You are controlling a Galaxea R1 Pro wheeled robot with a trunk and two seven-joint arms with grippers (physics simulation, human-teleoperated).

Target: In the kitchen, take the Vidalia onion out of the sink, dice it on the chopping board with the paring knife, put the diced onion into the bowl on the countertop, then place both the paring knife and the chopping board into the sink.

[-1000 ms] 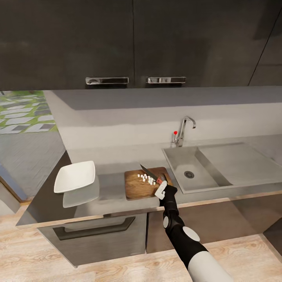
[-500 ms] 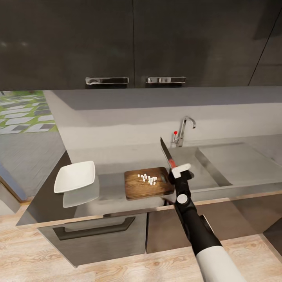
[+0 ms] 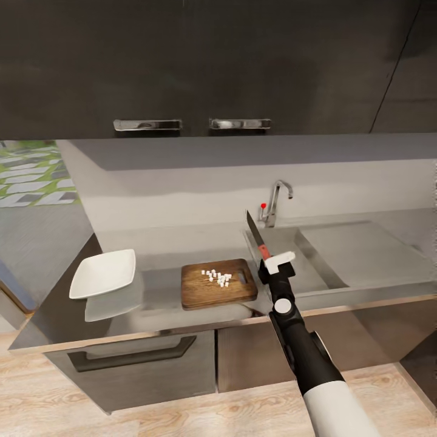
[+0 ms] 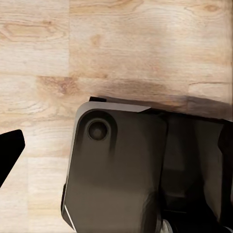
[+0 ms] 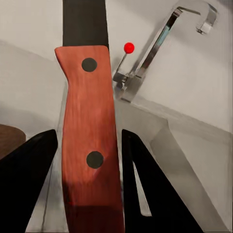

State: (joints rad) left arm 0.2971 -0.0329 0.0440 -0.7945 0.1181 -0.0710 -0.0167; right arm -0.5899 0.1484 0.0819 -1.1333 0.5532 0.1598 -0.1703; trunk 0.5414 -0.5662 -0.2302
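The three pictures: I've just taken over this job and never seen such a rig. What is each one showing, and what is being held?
The wide picture is from the robot's head, looking down at the countertop. There lie a white bowl and a chopping board carrying the diced onion, with the sink beside it. The right hand holds the paring knife over the sink, blade pointing up and away. The close picture with the red-orange handle is that hand's own camera. The last, from the left arm's camera, shows wooden floor and a dark robot part.
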